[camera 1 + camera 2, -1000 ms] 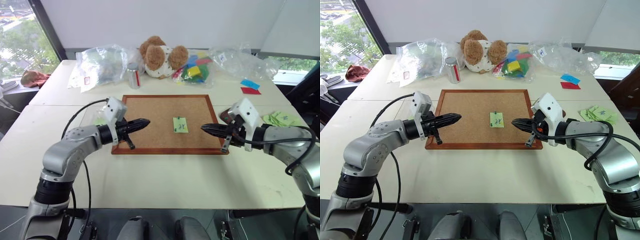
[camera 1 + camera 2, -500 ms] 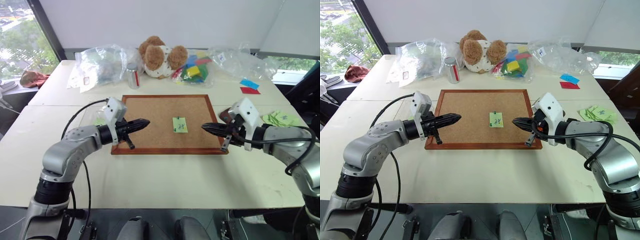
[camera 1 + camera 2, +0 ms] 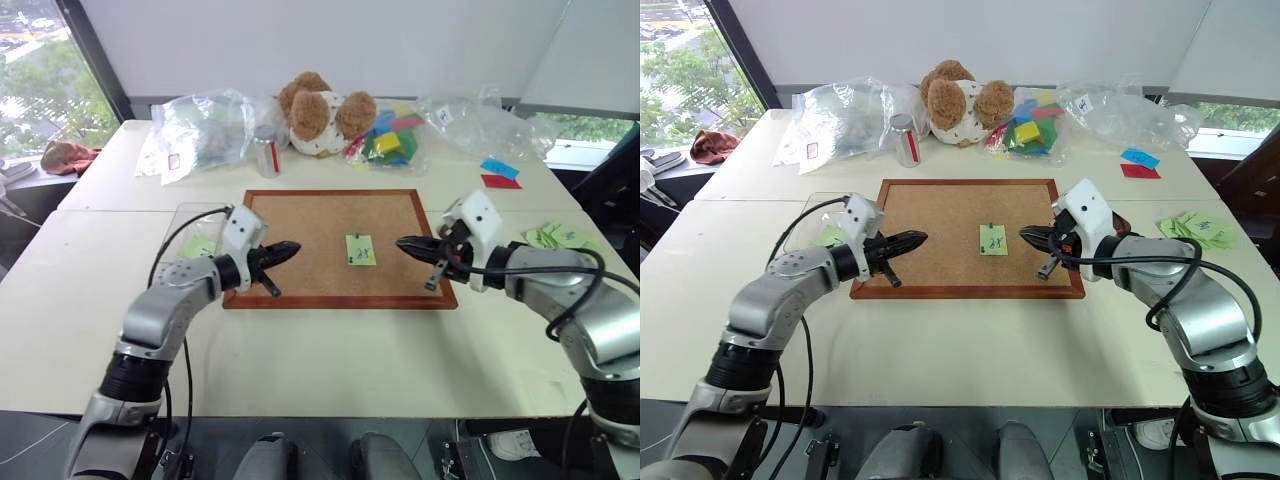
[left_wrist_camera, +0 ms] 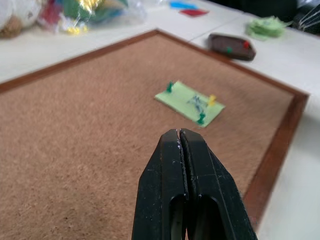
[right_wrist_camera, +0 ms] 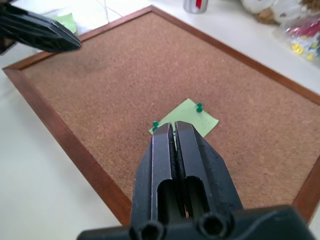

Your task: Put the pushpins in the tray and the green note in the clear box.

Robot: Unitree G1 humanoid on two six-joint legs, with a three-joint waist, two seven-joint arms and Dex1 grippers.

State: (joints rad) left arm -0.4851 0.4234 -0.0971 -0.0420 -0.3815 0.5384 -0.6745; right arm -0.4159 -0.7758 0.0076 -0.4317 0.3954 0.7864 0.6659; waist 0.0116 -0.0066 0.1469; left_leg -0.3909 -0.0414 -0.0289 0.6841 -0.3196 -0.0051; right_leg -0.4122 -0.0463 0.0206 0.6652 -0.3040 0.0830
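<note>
Jaws of both grippers are found pressed together and empty. The left gripper (image 3: 290, 247) is held over the left part of the corkboard (image 3: 300, 225), the right gripper (image 3: 403, 243) just beside the green note (image 3: 360, 250) on its right, both pointing inward at the note.

The green note is seen lying flat on the corkboard, fixed by pushpins (image 4: 201, 118): green heads are noted at two corners and a yellow one at the right edge. None has been pulled.

The tray (image 4: 232, 46) is found on the tabletop (image 3: 330, 350) past the right edge of the corkboard, with small coloured specks on it that cannot be identified. The clear box (image 3: 815, 225) stands left of the board; a green slip is visible at it.

Assessment: neither part of the task is done; removal of the pins appears to be the step in hand.
</note>
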